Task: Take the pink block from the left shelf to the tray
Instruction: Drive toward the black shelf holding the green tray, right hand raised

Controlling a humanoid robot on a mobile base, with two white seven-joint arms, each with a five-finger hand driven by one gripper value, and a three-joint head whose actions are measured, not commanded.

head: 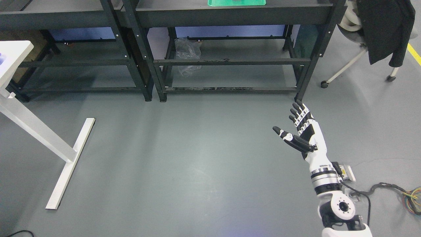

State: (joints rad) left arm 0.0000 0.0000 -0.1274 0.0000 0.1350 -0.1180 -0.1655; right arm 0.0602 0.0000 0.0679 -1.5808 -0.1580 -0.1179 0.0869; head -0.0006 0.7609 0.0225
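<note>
My right hand (pixel 291 123) is raised over the grey floor at the right, palm facing left, with its fingers spread and nothing in it. It hangs just in front of the right shelf's front right leg. A green tray (pixel 236 2) lies on the top board of the right black shelf (pixel 230 13) at the upper edge of the picture. A small dark shape shows on the tray at the frame edge. No pink block can be seen. The left black shelf (pixel 65 16) is cut off at the top. My left arm does not show.
A white table (pixel 13 52) with a T-shaped foot (pixel 70 161) stands at the left. A crumpled clear plastic bag (pixel 187 52) lies on the right shelf's lower level. A wheeled chair with a black jacket (pixel 384 29) is at the upper right. Cables (pixel 394 191) trail at the lower right.
</note>
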